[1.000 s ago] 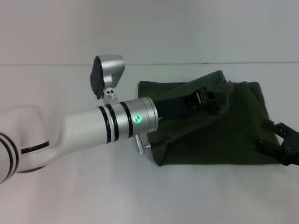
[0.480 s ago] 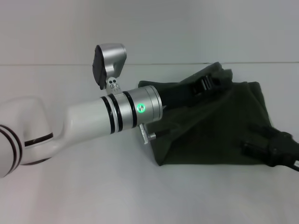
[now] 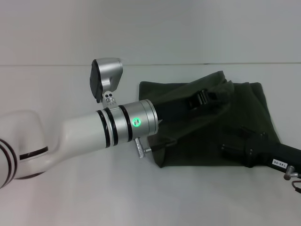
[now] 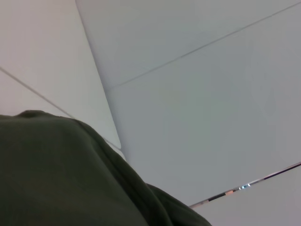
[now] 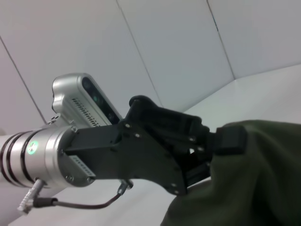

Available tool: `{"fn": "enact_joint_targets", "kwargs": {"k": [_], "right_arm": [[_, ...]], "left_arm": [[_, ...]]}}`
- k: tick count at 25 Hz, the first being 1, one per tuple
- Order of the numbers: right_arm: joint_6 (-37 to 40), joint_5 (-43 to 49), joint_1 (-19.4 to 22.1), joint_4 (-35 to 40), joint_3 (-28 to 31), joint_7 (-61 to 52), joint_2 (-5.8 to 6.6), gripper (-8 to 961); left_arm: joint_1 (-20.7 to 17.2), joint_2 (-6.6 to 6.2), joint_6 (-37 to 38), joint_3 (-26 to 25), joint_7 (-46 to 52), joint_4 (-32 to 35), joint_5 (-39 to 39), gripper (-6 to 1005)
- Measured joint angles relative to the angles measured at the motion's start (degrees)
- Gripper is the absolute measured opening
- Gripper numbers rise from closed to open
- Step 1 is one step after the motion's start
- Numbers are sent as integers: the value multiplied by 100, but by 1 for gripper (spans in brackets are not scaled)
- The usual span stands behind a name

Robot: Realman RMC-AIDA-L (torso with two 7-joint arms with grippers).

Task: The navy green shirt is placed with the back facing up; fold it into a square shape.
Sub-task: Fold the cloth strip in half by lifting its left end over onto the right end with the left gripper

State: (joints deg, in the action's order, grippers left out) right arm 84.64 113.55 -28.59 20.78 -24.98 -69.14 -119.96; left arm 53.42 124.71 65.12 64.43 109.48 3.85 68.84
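Left hand (image 3: 207,97): black fingers clamped on a raised fold of the dark olive-green soft cotton shirt (image 3: 221,127), lying partly folded on the white surface (image 3: 94,188). Right hand (image 3: 235,149): low over the shirt's near edge; fingers open. Handling: light, limp, drapes; best pinched at hems or corners.

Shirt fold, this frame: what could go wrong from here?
1. The left hand pinches only a bunched edge of the shirt, lifted off the table. The cloth could slip out mid-carry and the fold would collapse.
2. The right hand lies low over the shirt's near right part. If it drags, it may wrinkle the layer below.
3. The raised flap looks slack and uneven, so the fold may land skewed rather than square.
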Motion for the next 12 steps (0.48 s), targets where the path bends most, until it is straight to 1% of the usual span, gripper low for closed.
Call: {"fn": "enact_joint_targets", "kwargs": {"k": [4,8,12], "right_arm": [[1,-11,38,35,-86,20,5,944],[-4,-103,191,70,171,90,16,944],[5,-301,383,268,358,61,29,944]], "left_arm": [[-71,0,2,-26,-3,67,-5,36],[-196,0,2,-43,11,229,-11,39],[-237,0,2,-43,18,266,-11,42]]}}
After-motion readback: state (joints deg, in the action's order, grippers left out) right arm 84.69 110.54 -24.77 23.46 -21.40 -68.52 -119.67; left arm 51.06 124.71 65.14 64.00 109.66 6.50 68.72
